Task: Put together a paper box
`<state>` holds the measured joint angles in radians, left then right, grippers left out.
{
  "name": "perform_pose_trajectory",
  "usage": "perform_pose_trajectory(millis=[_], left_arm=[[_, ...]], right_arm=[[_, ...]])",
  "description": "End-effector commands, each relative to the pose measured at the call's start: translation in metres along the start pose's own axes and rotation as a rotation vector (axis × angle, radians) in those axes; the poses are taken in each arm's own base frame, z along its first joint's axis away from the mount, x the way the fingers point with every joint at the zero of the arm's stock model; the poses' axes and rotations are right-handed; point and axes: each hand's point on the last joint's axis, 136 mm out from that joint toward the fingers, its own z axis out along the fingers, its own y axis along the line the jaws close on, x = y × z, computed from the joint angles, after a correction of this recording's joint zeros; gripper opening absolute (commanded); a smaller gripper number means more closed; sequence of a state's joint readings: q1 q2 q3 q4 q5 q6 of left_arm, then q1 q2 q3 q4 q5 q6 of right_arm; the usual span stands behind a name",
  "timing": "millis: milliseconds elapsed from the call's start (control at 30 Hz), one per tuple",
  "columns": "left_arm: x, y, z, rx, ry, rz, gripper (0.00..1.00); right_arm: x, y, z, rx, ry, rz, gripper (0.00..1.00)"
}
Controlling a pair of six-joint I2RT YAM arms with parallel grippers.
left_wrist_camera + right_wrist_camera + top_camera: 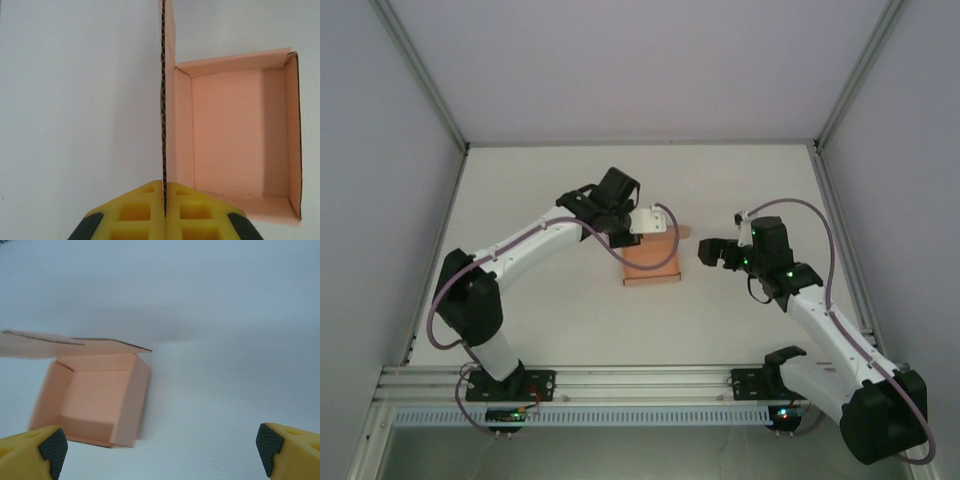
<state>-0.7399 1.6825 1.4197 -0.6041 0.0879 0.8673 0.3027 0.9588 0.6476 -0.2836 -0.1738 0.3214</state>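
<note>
Open pink box (650, 266) is set on the desk (570, 320), centre, walls folded up. Its raised flap (169, 35) is clamped edge-on between left fingers (137, 212). Spread wide, right fingers (47, 447) are held near the box, touching nothing.

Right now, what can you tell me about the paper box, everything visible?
The paper box is salmon-pink corrugated card, folded into a low, squarish, open-topped tray with four walls up and nothing inside. It sits flat on the white table. One long flap stands upright from its far wall, pinched edge-on in the left tool. The right tool, open, hangs clear of it.
</note>
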Motion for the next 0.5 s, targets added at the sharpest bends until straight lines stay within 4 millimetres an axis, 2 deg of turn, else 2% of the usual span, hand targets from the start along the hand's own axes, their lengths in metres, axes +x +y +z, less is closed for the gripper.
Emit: perform_pose_trajectory(millis=[0, 33, 67, 133, 167, 200, 233, 267, 367, 467], left_arm=[[0.015, -0.004, 0.009, -0.003, 0.099, 0.11, 0.35], [0.013, -0.002, 0.008, -0.009, 0.095, 0.106, 0.39], [0.012, 0.0, 0.007, -0.019, 0.089, 0.103, 0.52], [0.01, 0.004, 0.004, -0.037, 0.079, 0.096, 0.62], [0.009, 0.005, 0.001, -0.044, 0.076, 0.09, 0.73], [0.009, 0.006, -0.001, -0.053, 0.079, 0.08, 0.79], [0.011, 0.008, -0.004, -0.062, 0.083, 0.068, 0.92], [0.015, 0.009, -0.007, -0.068, 0.086, 0.053, 1.0], [0.031, 0.015, -0.016, -0.105, 0.09, -0.012, 1.0], [0.052, 0.025, -0.028, -0.119, 0.077, -0.118, 0.99]], right_arm=[[0.009, -0.005, 0.004, 0.014, 0.031, -0.094, 0.99], [0.008, -0.002, 0.006, 0.0, 0.036, -0.121, 0.99], [0.007, 0.0, 0.008, -0.01, 0.041, -0.15, 0.99], [0.005, 0.006, 0.012, -0.039, 0.054, -0.22, 0.99], [0.004, 0.011, 0.015, -0.056, 0.061, -0.27, 0.99], [0.003, 0.014, 0.017, -0.064, 0.07, -0.317, 0.99], [0.002, 0.019, 0.019, -0.077, 0.08, -0.384, 0.99], [-0.001, 0.022, 0.022, -0.076, 0.083, -0.445, 0.99], [-0.011, 0.032, 0.03, -0.091, 0.101, -0.596, 0.99], [-0.02, 0.043, 0.04, -0.178, 0.145, -0.709, 0.99]])
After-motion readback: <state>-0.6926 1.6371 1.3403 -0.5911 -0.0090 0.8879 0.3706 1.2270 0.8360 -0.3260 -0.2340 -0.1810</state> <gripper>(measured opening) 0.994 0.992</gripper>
